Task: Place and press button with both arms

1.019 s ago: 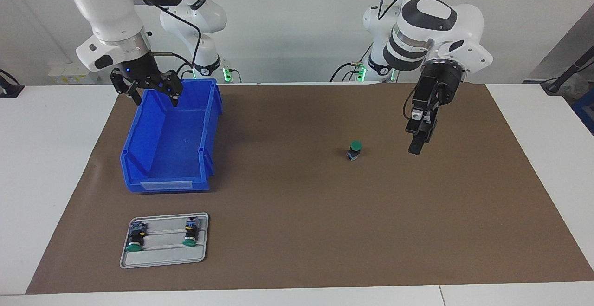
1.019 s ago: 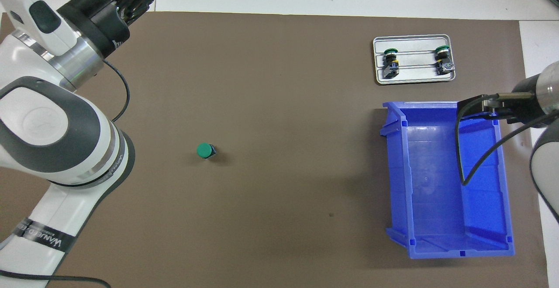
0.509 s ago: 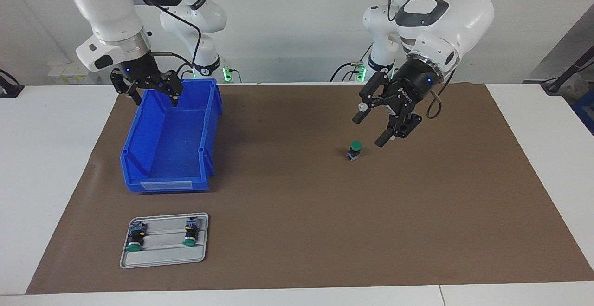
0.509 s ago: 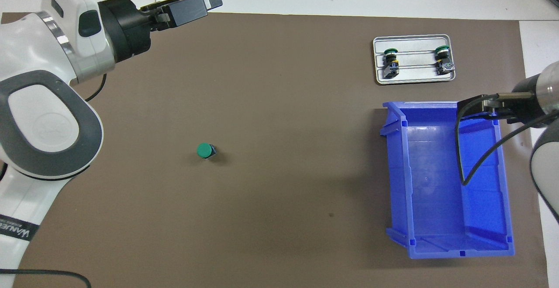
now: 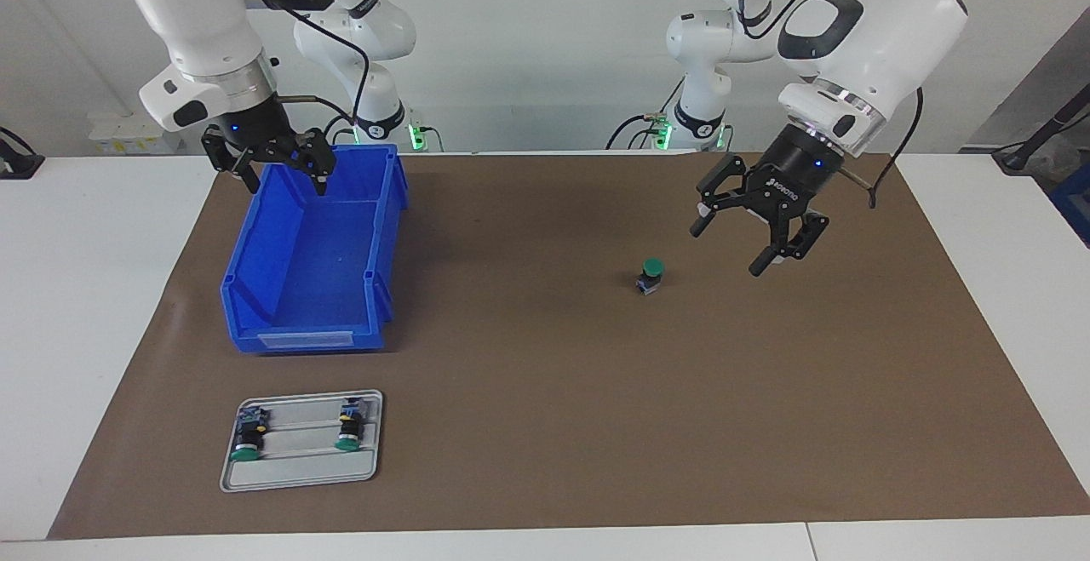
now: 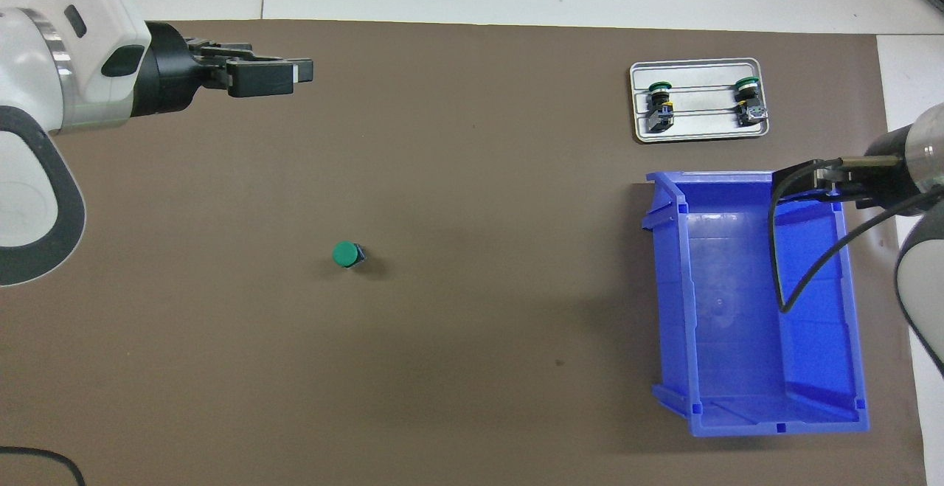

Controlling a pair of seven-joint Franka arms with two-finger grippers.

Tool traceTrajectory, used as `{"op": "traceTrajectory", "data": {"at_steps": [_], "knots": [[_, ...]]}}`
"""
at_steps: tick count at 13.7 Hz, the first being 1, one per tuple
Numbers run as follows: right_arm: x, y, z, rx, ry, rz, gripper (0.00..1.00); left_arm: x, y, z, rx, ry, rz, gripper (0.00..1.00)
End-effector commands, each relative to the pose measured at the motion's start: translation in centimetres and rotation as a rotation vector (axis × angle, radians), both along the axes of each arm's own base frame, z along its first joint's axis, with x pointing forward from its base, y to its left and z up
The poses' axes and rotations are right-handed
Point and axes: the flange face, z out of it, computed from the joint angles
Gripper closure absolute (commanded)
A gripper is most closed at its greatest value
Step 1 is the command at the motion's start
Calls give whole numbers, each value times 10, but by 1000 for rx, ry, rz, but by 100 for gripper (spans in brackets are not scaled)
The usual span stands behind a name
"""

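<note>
A green push-button (image 5: 651,275) is standing upright on the brown mat (image 5: 545,425) covering the counter, nothing blocking it; a blue bin (image 5: 311,263) and a metal tray (image 5: 300,476) carrying two more buttons (image 5: 249,436) are sitting toward the right arm's end. The left gripper (image 5: 737,248) has swung aside since a moment ago and is hanging over the mat beside the button, jaws spread wide and empty. The right gripper (image 5: 283,178) is waiting over the bin's rim, jaws wide.

A matt brown mat (image 5: 545,425) is covering the smooth white tabletop (image 5: 77,289). The blue bin (image 5: 311,263) is showing glossy plastic, the tray (image 5: 298,480) dull grey metal, and the arms (image 5: 877,25) are gleaming in glossy white shells.
</note>
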Motion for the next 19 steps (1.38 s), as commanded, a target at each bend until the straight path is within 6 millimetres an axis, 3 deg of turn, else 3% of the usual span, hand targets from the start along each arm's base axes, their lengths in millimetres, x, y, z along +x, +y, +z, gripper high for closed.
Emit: {"op": "traceTrajectory", "data": {"at_steps": [1,5,9,14,16,17,19], "knots": [[-4,-1,1,11,3,-11,0,-12,28,-2,121,69,-10,1],[-4,-1,1,11,3,-11,0,-24,62,-7,300,209,75,1],[-4,-1,1,11,3,-11,0,-56,83,-22,470,502,220,0],[-4,-1,1,11,3,-11,0,-75,102,-12,660,601,360,0],[-4,0,1,11,3,-9,0,-76,99,-3,694,594,408,1],[-4,-1,1,11,3,-11,0,-76,94,-4,679,594,442,5],[-4,-1,1,11,3,-11,0,-77,80,-5,619,611,513,47]]}}
